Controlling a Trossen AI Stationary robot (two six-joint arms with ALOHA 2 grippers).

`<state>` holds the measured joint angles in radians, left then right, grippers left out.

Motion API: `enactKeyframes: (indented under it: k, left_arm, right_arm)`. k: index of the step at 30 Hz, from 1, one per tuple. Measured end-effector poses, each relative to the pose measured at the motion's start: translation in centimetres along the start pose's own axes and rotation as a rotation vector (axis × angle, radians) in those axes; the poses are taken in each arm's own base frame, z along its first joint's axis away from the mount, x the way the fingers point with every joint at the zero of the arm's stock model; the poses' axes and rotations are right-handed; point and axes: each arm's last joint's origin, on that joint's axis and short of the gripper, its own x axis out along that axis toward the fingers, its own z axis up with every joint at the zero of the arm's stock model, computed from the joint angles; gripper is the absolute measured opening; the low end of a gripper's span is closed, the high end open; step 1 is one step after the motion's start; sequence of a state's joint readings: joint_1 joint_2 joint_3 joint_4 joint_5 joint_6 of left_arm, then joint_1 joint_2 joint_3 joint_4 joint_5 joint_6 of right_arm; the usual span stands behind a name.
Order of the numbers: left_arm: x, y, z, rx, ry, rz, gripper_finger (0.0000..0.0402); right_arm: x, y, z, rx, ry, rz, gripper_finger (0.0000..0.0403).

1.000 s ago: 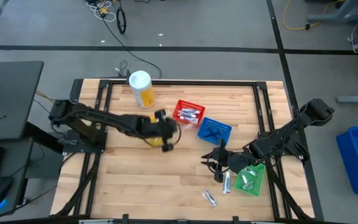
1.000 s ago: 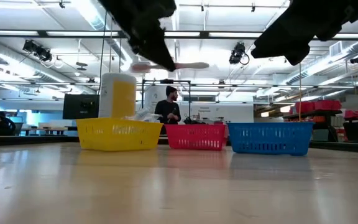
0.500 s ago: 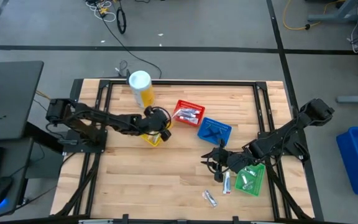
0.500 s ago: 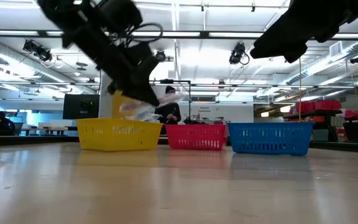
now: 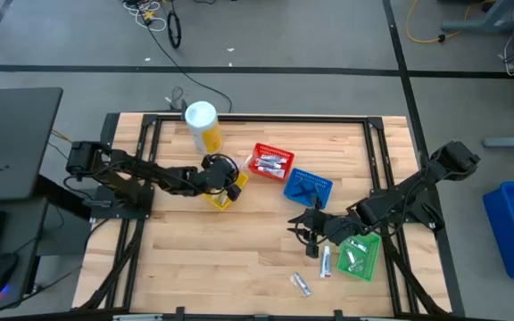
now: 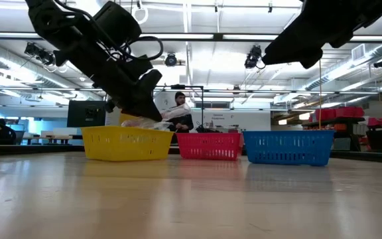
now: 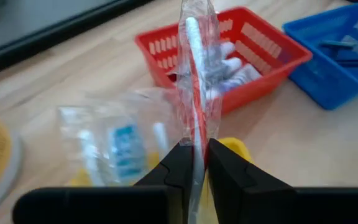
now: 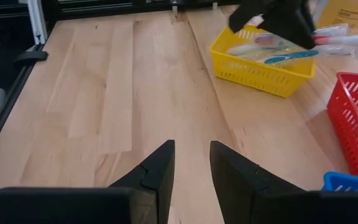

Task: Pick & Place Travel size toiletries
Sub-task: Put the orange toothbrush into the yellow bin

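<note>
My left gripper (image 5: 228, 181) hangs over the yellow basket (image 5: 220, 195), shut on a slim toothbrush in a clear wrapper (image 7: 197, 56). More wrapped toothbrushes (image 7: 114, 140) lie in that yellow basket (image 8: 263, 65). The low view shows the left gripper (image 6: 148, 113) just above the basket's rim (image 6: 128, 136). My right gripper (image 5: 308, 231) is open and holds nothing; it hovers over bare table near the green basket (image 5: 362, 257). Two small white tubes (image 5: 326, 260), (image 5: 302, 284) lie flat on the table beside it. My left gripper pinches the wrapped toothbrush between its two fingers at one end of the wrapper (image 7: 196, 134). The toothbrush runs on past the fingertips, roughly in line with them. It is lifted clear, about level, and its free end (image 8: 353, 38) reaches toward the red basket.
A red basket (image 5: 270, 161) with tubes and a blue basket (image 5: 308, 187) with dark pieces stand right of the yellow one. A white-and-yellow canister (image 5: 202, 125) stands at the far edge. Open wood (image 5: 212, 259) fills the near left. A person (image 6: 180, 114) stands far behind.
My left gripper, shut on the toothbrush, has swung toward the table's left and come down from well above the baskets to just over the yellow basket. The toothbrush has come down with it.
</note>
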<state>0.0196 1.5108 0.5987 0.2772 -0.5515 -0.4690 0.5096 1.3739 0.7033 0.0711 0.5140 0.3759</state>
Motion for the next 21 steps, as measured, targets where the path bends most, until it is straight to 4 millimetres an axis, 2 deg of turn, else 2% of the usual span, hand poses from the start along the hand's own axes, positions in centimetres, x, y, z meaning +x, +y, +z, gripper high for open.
enactKeyframes:
  k: [7, 15, 21]
  left_arm:
    - [-0.6, -0.9, -0.8, -0.027, 0.057, -0.069, 0.0041]
    - [-1.6, -1.4, -2.5, -0.025, 0.097, 0.031, 0.0044]
    - [-1.8, -1.7, -2.5, -0.010, 0.094, 0.017, 0.0059]
  right_arm:
    - [0.3, -0.6, 0.2, 0.012, -0.001, -0.022, 0.0108]
    - [0.7, -1.3, 0.4, 0.008, -0.002, -0.049, 0.0110]
    - [0.8, -1.7, 0.6, -0.063, 0.000, -0.060, 0.0135]
